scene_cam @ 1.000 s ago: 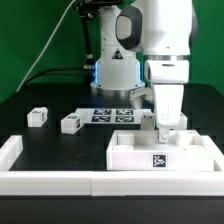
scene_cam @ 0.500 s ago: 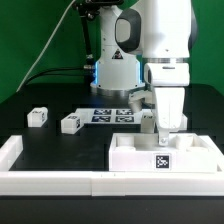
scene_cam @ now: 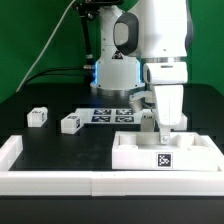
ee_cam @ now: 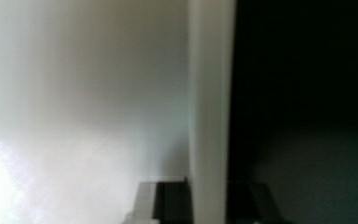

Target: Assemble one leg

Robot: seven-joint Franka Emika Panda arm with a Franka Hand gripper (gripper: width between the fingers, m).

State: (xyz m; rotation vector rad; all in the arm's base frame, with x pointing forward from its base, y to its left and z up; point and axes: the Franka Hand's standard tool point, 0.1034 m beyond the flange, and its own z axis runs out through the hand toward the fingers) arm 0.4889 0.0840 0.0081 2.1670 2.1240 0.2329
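The gripper (scene_cam: 163, 126) hung low at the far edge of the panel (scene_cam: 165, 152), lower right, and its fingers were clamped almost shut. A leg (scene_cam: 71, 122) and a second leg (scene_cam: 38, 117) lay loose at middle left, well apart from it. Each looked light, stiff and smooth, best pinched across flat opposite sides.

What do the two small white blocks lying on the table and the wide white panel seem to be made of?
The legs: likely hard white plastic, matte, with sharp moulded edges. The panel: seemingly the same matte white plastic, with no shine or grain visible.
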